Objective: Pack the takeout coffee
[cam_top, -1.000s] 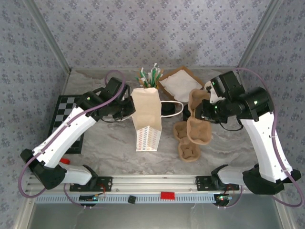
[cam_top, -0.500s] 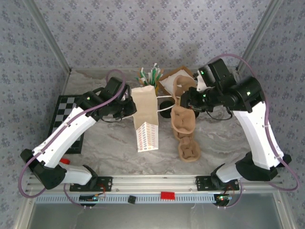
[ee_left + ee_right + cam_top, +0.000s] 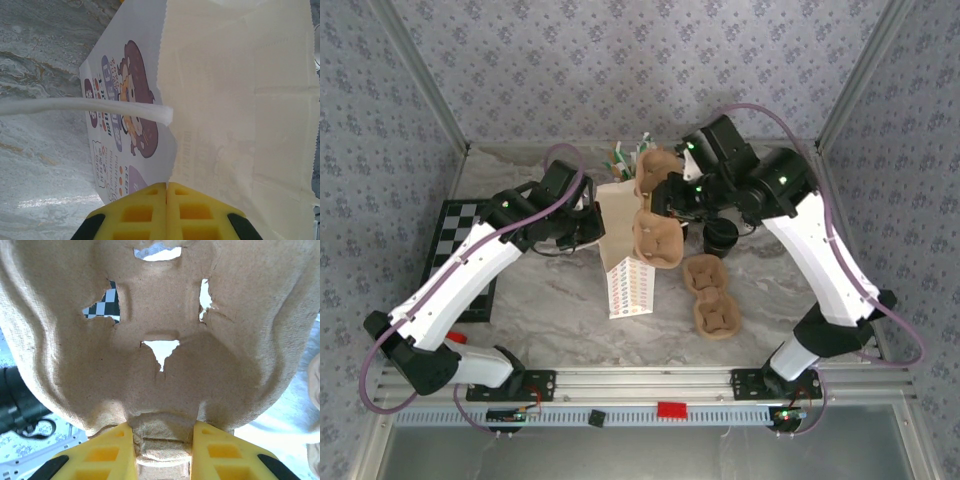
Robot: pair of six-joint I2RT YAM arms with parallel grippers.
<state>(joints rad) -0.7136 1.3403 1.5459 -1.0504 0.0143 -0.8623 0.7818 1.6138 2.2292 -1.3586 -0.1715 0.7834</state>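
cup carrier (image 3: 655,215) of brown molded pulp is held off the surface (image 3: 550,300), in the middle of the scene. from above it overlaps the right edge of the paper bag's (image 3: 623,235) top. the right end effector (image 3: 672,195) has hold of it: in the right wrist view the two yellow fingers stand partly apart, pinching the narrow bridge between the carrier's (image 3: 160,315) two cup wells, the right end effector (image 3: 162,432) clamped on either side.

the left end effector (image 3: 588,225) is at the bag's left side. in the left wrist view its fingers meet, the left end effector (image 3: 167,189) pinched closed on the bag's (image 3: 240,100) upper edge, beside a white handle (image 3: 85,106).

a second cup carrier (image 3: 712,295) lies on the surface to the near right of the bag. a black cup (image 3: 720,237) stands just beyond it. a checkerboard (image 3: 455,245) lies at the left edge.
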